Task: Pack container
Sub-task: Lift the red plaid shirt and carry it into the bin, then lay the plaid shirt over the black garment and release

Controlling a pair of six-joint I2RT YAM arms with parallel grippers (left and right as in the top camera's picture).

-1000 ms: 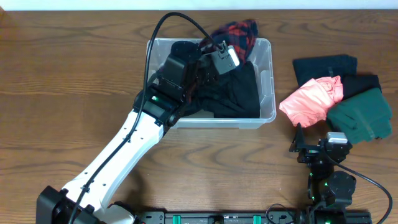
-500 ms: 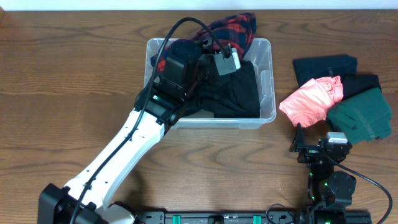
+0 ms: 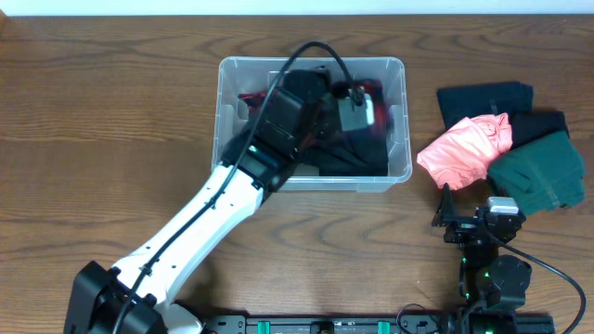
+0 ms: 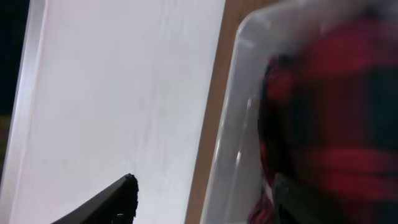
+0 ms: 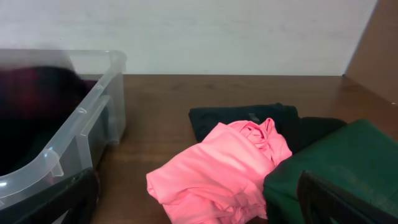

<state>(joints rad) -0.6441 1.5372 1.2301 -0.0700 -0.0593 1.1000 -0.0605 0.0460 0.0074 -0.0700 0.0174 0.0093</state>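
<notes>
Overhead: a brown wooden desk point(image 3: 111, 139) runs up to a pale wall. It is bare to the left. To the right lie a pink garment point(image 3: 464, 148), a green one point(image 3: 538, 172) and a dark one point(image 3: 483, 97), just beside the container point(image 3: 223, 93). The container sits at centre back. The left claw point(image 3: 357, 93) reaches inside it, over black clothes and a red plaid garment point(image 3: 379, 93). The right claw point(image 3: 447, 218) rests near the front edge, well apart from the container.

Left wrist: the view is blurred. The left claw point(image 4: 205, 193) has its fingers spread, with the white wall point(image 4: 112, 93) and the container's wall point(image 4: 230, 124) between them and the plaid point(image 4: 336, 124) to the right.

Right wrist: the right claw point(image 5: 196, 186) has its fingers apart. The container point(image 5: 93, 118) is to the left, the pink garment point(image 5: 217, 162) lies ahead, and the green one point(image 5: 336, 162) is to the right.
</notes>
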